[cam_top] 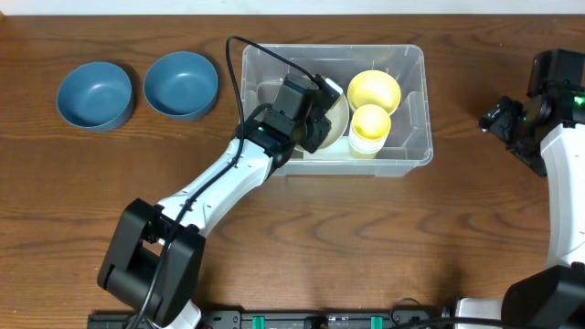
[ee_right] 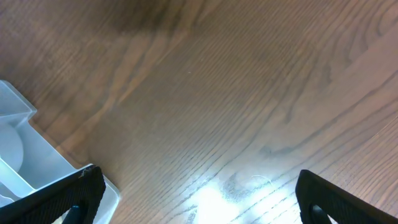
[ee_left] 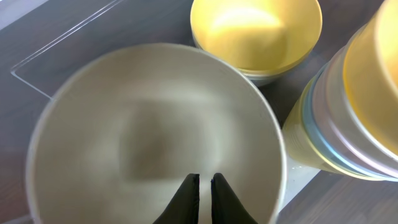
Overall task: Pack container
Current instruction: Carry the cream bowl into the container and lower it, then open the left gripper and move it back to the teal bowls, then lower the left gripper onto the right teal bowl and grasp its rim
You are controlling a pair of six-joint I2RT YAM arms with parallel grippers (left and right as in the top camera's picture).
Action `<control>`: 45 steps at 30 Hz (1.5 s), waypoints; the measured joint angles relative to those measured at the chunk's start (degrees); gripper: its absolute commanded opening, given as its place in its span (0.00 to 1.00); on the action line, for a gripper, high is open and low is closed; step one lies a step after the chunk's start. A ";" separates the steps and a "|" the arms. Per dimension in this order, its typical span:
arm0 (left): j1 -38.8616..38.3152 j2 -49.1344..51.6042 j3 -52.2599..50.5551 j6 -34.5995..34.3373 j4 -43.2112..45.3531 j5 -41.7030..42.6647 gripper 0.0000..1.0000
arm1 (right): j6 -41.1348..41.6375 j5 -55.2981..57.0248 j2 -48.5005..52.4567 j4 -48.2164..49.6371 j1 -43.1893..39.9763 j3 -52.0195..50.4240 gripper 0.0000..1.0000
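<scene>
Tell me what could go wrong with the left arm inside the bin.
The left gripper is shut low over the cream bowl; I can't tell whether it pinches the rim, so pulling up might drag or tip the bowl. The cup stack stands close beside that bowl and could topple. The arm's cable crosses the container's rim and may snag.

We're seeing a round blue bowl and another round blue bowl sitting side by side, left of the large clear plastic container. Inside it, a pale round bowl is lying left, a yellow round bowl right, and stacked yellow cups just before it.
</scene>
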 measured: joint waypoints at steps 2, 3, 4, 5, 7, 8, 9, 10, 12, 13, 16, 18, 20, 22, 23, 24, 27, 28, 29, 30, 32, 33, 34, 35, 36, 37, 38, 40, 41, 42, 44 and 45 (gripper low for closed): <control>0.00 0.00 0.00 0.00 0.00 0.00 0.10 | 0.00 0.00 0.00 0.00 0.00 0.00 0.99; 0.00 0.00 0.00 0.00 0.00 0.00 0.12 | 0.00 0.00 0.00 0.00 0.00 0.00 0.99; 0.00 0.00 0.00 0.02 0.00 -0.02 0.15 | 0.00 0.00 0.00 0.00 0.00 0.00 0.99; 0.00 0.00 0.00 0.02 0.00 -0.02 0.17 | 0.00 0.00 0.00 0.00 0.00 0.00 0.99; 0.00 0.00 0.00 -0.02 0.00 0.00 0.22 | 0.00 0.00 0.00 0.00 0.00 0.00 0.99; 0.00 0.00 0.02 0.02 0.04 -0.02 0.24 | 0.00 0.00 0.00 0.00 0.00 0.00 0.99; 0.00 0.00 0.00 0.13 0.09 0.00 0.25 | 0.00 0.00 0.00 0.00 0.00 0.00 0.99; 0.00 0.00 0.00 0.04 0.15 -0.04 0.26 | 0.00 0.00 0.00 0.00 0.00 0.00 0.99; 0.04 -0.07 0.00 -0.20 0.15 -0.17 0.27 | 0.00 0.00 0.00 0.00 0.00 0.00 0.99; 0.11 -0.20 0.00 -0.61 0.13 -0.33 0.27 | 0.00 0.00 0.00 0.00 0.00 0.00 0.99; 0.72 -2.05 0.00 -3.13 -0.24 -1.97 0.29 | 0.00 0.00 0.00 0.00 0.00 0.00 0.99; 1.84 -4.87 0.00 -4.52 -1.03 -3.26 0.36 | 0.00 0.00 0.00 0.00 0.00 0.00 0.99; 3.58 -8.44 0.02 -5.66 -2.45 -4.70 0.42 | 0.00 0.00 0.00 0.00 0.00 0.00 0.99; 6.19 -12.24 0.13 -6.45 -4.50 -6.40 0.45 | 0.00 0.00 0.00 0.00 0.00 0.00 0.99; 7.72 -13.92 0.17 -6.75 -5.38 -7.34 0.47 | -0.02 0.00 0.00 -0.02 0.00 0.00 0.99; 9.66 -15.50 0.37 -7.30 -6.56 -8.31 0.48 | 0.00 0.00 0.00 0.00 0.00 0.00 0.99; 14.60 -17.49 1.09 -9.07 -8.41 -10.40 0.50 | 0.00 0.00 0.00 0.00 0.00 0.00 0.99; 16.33 -17.62 1.25 -10.08 -9.25 -10.80 0.50 | 0.00 0.00 0.00 0.00 0.00 0.00 0.99; 17.88 -17.57 1.29 -11.15 -10.10 -11.23 0.50 | 0.00 0.00 0.00 0.00 0.00 0.00 0.99; 19.65 -17.29 1.31 -13.09 -11.45 -12.09 0.47 | 0.00 0.00 0.00 0.02 0.00 0.00 0.99; 22.49 -16.48 1.31 -18.34 -14.53 -14.12 0.46 | 0.00 0.00 0.00 0.00 0.00 0.00 0.99; 23.78 -16.02 1.31 -21.24 -16.17 -15.06 0.46 | 0.00 0.00 0.00 0.02 0.00 0.00 0.99; 25.40 -15.43 1.31 -24.85 -17.97 -15.96 0.48 | 0.00 0.00 0.00 0.00 0.00 0.00 0.99; 26.93 -14.86 1.31 -28.35 -19.21 -16.79 0.49 | 0.00 0.00 0.00 0.00 0.00 0.00 0.99; 28.09 -14.45 1.31 -30.99 -20.02 -17.07 0.50 | 0.00 0.00 0.00 0.02 0.00 0.00 0.99; 29.75 -13.88 1.29 -34.71 -20.90 -17.18 0.52 | 0.00 0.00 0.00 0.00 0.00 0.00 0.99; 31.19 -13.35 1.29 -37.57 -21.18 -17.16 0.59 | 0.00 0.00 0.00 0.00 0.00 0.00 0.99; 33.14 -12.90 1.31 -40.98 -20.87 -16.46 0.62 | 0.00 0.00 0.00 0.00 0.00 0.00 0.99; 33.86 -12.83 1.29 -42.88 -20.41 -15.96 0.62 | 0.00 0.00 0.00 0.00 0.00 0.00 0.99; 34.21 -12.83 1.31 -43.89 -19.85 -15.37 0.62 | -0.02 0.00 0.00 -0.02 0.00 0.00 0.99; 34.38 -12.83 1.29 -45.88 -18.25 -14.53 0.62 | 0.00 0.00 0.00 0.00 0.00 0.00 0.99; 34.38 -12.83 1.29 -46.86 -17.38 -14.12 0.62 | 0.00 0.00 0.00 -0.02 0.00 0.00 0.99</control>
